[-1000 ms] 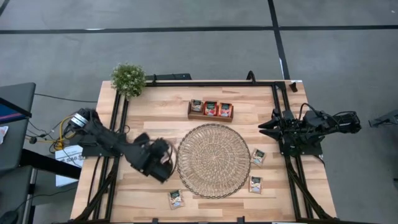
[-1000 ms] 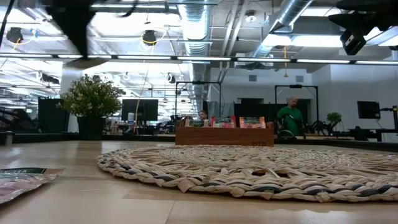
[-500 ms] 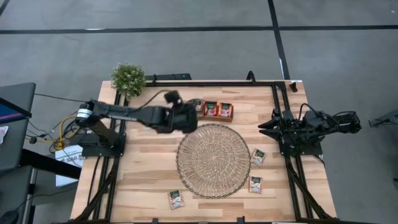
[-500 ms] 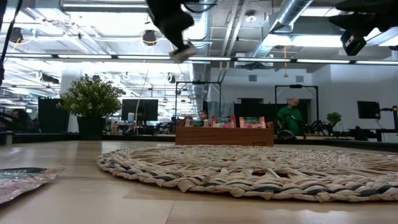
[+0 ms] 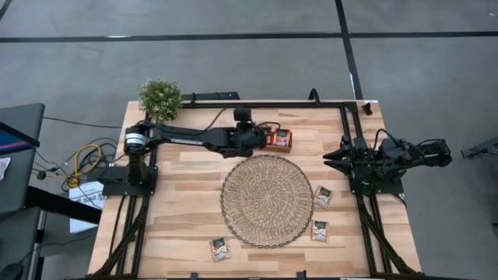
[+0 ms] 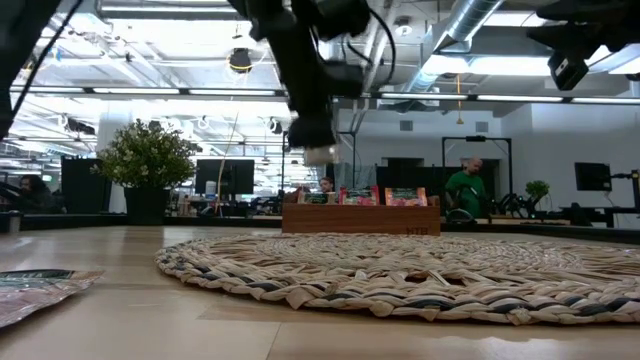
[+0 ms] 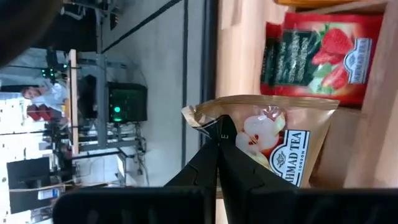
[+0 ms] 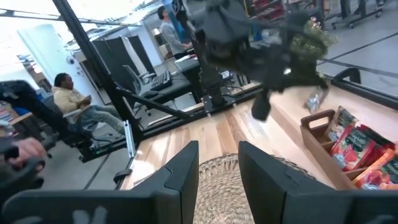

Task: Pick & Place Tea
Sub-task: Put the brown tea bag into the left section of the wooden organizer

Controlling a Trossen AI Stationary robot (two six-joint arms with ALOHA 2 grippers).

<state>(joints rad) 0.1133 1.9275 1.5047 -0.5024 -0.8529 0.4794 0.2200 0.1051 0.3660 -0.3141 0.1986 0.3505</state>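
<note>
Left pincer (image 7: 219, 140) pinched tight on a tea sachet (image 7: 273, 134) above the wooden tray (image 5: 264, 138)

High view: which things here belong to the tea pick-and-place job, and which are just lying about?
Part of the job:
- held tea sachet, pinched in the left hand over the wooden tray
- sachets in the tray
- loose sachets on the table

Just lying about:
- round woven mat
- potted plant
- right hand, parked at the table edge
</note>
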